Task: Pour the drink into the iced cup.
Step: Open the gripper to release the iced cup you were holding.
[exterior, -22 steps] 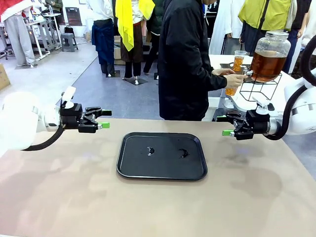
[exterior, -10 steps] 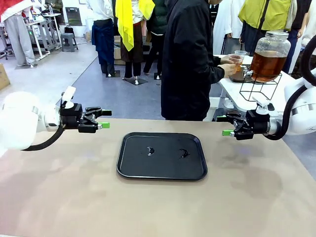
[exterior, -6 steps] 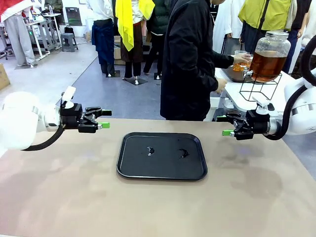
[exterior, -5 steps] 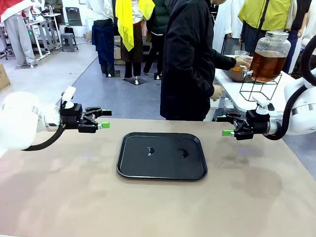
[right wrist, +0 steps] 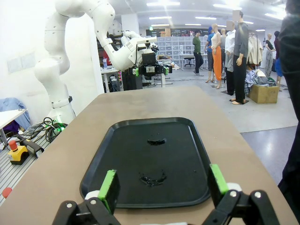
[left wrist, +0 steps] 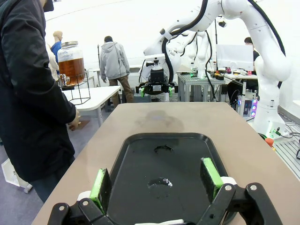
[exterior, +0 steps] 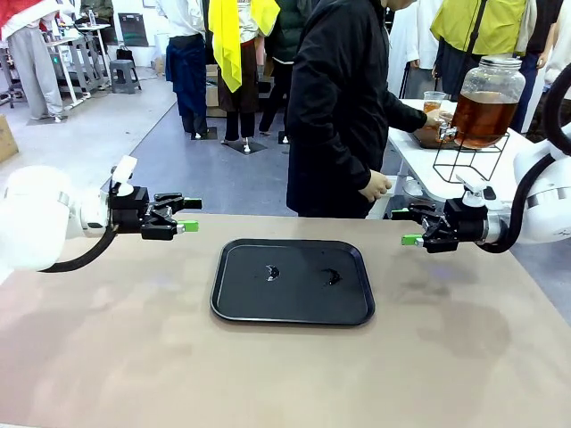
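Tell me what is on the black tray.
The black tray holds two small wet puddles, one toward the left gripper and one toward the right gripper. No cup stands on it. What lies under it is covered.

bright, even indoor light, sharp frames

ceiling strips (right wrist: 187,4) light the hall; soft arm shadows fall on the desk (exterior: 134,357), the black tray (exterior: 293,303) shows faint sheen, and both wrist views bow at their edges.
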You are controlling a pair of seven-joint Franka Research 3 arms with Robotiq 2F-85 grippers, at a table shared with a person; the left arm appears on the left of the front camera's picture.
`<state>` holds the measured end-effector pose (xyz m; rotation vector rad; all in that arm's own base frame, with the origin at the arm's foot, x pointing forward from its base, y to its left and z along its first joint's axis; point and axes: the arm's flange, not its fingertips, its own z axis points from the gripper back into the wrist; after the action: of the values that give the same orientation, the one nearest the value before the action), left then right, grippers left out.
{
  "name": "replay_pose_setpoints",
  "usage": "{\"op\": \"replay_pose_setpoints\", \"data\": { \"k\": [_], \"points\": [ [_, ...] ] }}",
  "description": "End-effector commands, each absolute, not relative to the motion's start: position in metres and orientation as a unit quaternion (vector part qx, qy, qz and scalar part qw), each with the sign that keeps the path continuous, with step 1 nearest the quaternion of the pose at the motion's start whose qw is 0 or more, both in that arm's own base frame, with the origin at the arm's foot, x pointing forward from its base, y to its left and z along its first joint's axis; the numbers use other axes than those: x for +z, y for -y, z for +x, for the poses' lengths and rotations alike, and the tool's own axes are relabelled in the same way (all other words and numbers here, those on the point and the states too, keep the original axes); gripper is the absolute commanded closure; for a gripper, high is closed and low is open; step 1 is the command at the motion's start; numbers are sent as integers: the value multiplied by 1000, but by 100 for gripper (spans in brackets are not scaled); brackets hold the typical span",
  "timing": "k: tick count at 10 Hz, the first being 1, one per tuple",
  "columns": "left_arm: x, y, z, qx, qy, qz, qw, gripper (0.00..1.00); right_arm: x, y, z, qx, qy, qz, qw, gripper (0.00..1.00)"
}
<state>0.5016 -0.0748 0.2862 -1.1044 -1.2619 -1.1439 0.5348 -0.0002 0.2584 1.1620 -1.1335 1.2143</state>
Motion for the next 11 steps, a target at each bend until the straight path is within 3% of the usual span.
{"op": "replay_pose_setpoints", "data": {
  "k": [1,11],
  "points": [
    [287,75,501,-480,528,-460,528,0,261,-1,535,512,473,488,525,0],
    [287,75,501,-480,528,-460,528,0,261,-1,535,512,473,488,525,0]
  ]
}}
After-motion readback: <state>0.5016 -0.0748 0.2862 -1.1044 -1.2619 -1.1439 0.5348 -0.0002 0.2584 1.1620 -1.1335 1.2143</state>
